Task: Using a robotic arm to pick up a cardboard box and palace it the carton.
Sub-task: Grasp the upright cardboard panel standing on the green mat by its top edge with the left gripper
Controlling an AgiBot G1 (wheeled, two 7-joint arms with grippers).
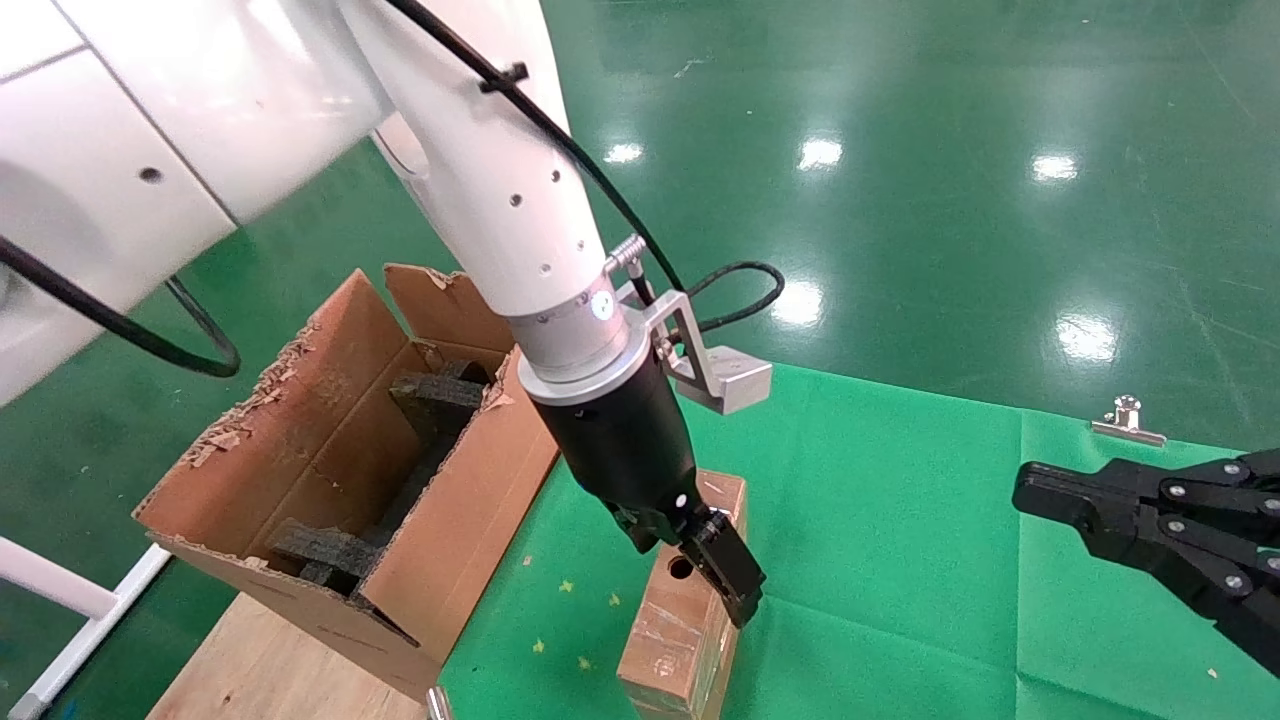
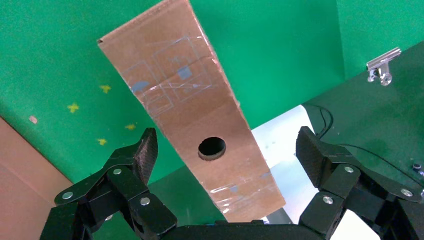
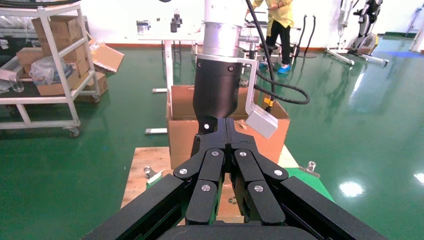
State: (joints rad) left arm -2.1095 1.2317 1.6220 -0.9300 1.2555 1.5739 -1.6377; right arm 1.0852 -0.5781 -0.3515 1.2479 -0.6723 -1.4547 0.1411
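white robotic arm fills the head view's upper left; its left gripper hangs open astride the cardboard box at lower centre on green cloth. judgement: centre the fingers, then close squarely. 1 carton centre left, 1 small box, right gripper closed at right edge.

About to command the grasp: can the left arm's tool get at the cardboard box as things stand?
Probably yes. The left tool is open directly over the cardboard box, one finger on each side, nothing between. The right tool sits well aside.
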